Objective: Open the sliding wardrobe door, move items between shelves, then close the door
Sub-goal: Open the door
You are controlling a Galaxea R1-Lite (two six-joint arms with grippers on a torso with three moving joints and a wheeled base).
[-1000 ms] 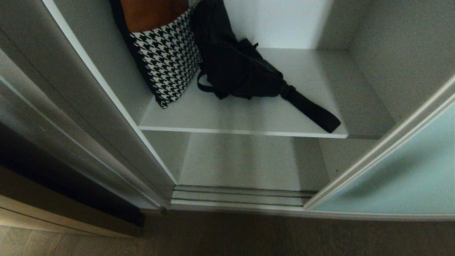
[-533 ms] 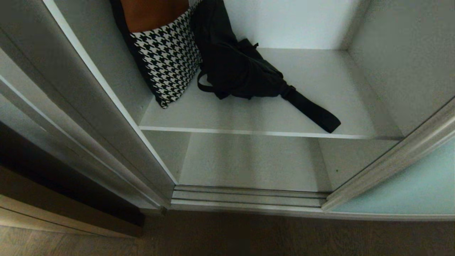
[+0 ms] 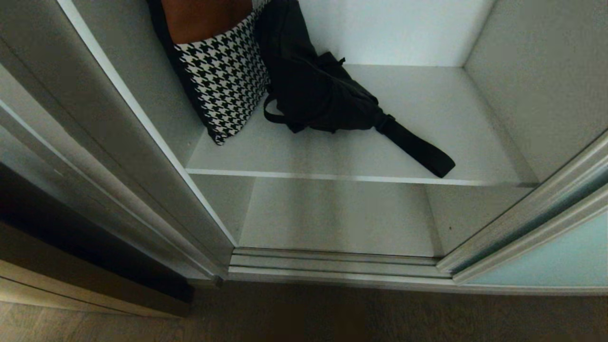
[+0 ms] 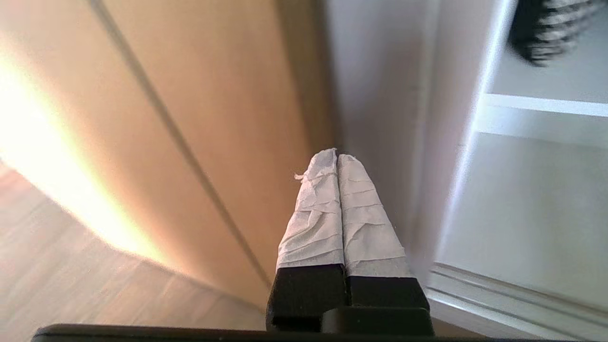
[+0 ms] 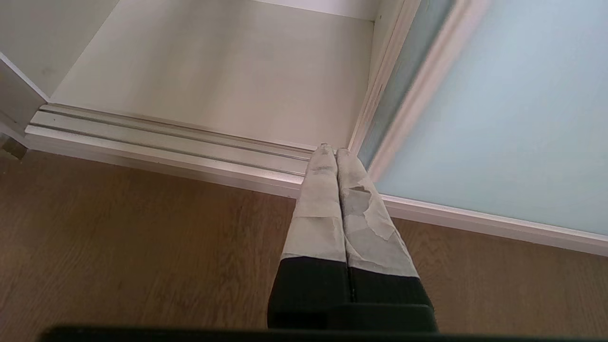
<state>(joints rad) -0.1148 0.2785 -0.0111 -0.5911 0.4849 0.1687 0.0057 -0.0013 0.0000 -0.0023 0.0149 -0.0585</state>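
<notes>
2 bags on upper shelf (image 3: 342, 156): houndstooth bag (image 3: 223, 80) touching black pouch (image 3: 323, 99). 1 lower shelf (image 3: 332, 216) bare. 1 sliding door (image 5: 498, 118) just beside right gripper (image 5: 336, 151), fingers clenched, empty. Left gripper (image 4: 336, 154) clenched, empty, facing tan cabinet front (image 4: 190, 95).

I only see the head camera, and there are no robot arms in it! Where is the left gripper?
Observer: The left gripper is outside the wardrobe, in front of the tan wooden cabinet front, jaws shut and empty.
Operator: And the right one?
Observer: The right gripper hangs over the brown wooden floor, jaws shut, tips towards the ribbed silver floor track.
Operator: Is it near the door?
Observer: Yes, the frosted pale blue-green glass sliding door stands just beside its tips; I cannot tell whether they touch.
</notes>
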